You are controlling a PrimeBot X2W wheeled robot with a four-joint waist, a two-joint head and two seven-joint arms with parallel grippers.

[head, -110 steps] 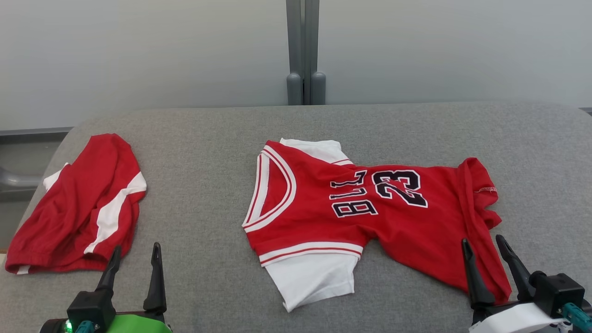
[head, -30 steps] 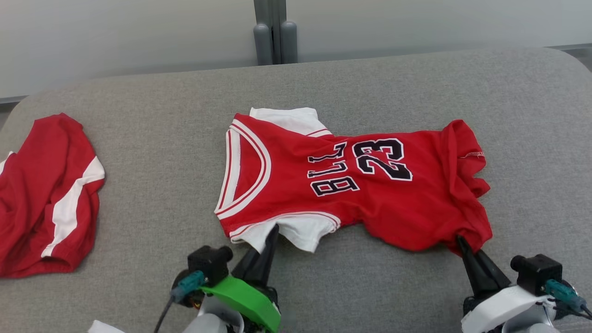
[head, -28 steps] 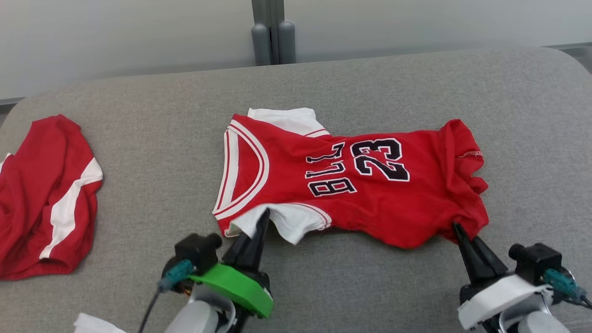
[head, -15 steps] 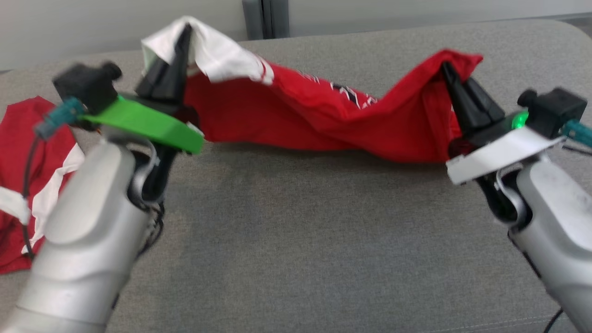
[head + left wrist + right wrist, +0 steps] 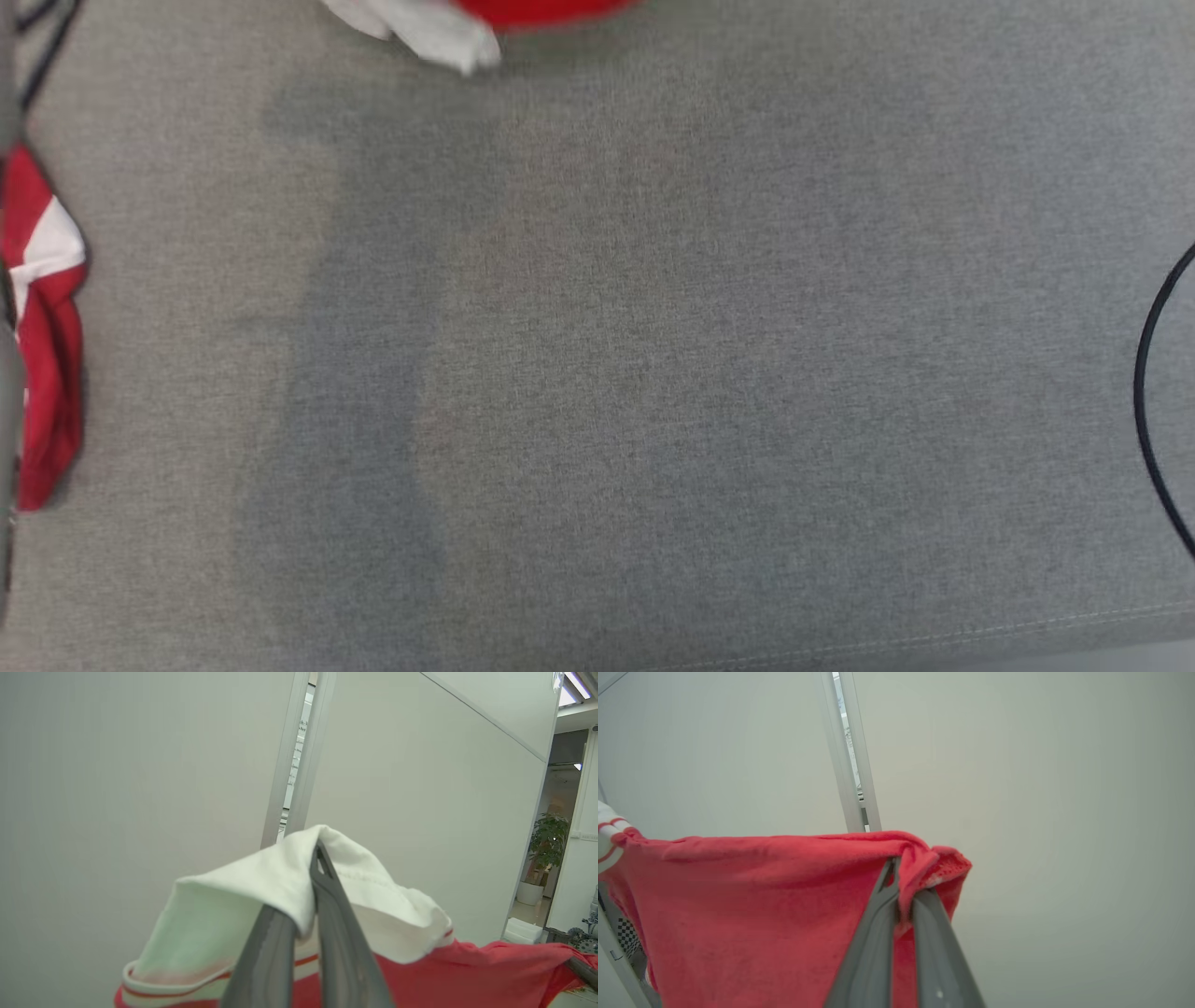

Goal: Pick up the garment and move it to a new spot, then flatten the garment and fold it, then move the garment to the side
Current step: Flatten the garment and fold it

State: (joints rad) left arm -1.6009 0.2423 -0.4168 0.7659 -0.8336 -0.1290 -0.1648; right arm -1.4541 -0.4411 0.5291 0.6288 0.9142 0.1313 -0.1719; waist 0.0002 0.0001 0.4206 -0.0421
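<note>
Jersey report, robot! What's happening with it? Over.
Left gripper shut on jersey, at white sleeve. Right gripper shut on its red corner; jersey hangs between them. Other red garment at grey surface left edge.

Grey woven upholstered surface (image 5: 653,373) under the head camera, evenly lit, with a soft darker shadow band (image 5: 364,373) down the left-centre and a stitched seam (image 5: 934,635) near the lower right edge. In both wrist views, plain pale wall panels (image 5: 117,765), matte, joined at a slim grey vertical post (image 5: 299,756). At the far right of the left wrist view, an open doorway (image 5: 560,835), a potted plant (image 5: 544,849) in a white pot, a bright ceiling light (image 5: 572,683) above. Possibly a checkered board (image 5: 628,938) low at the left of the right wrist view; too small to tell.
</note>
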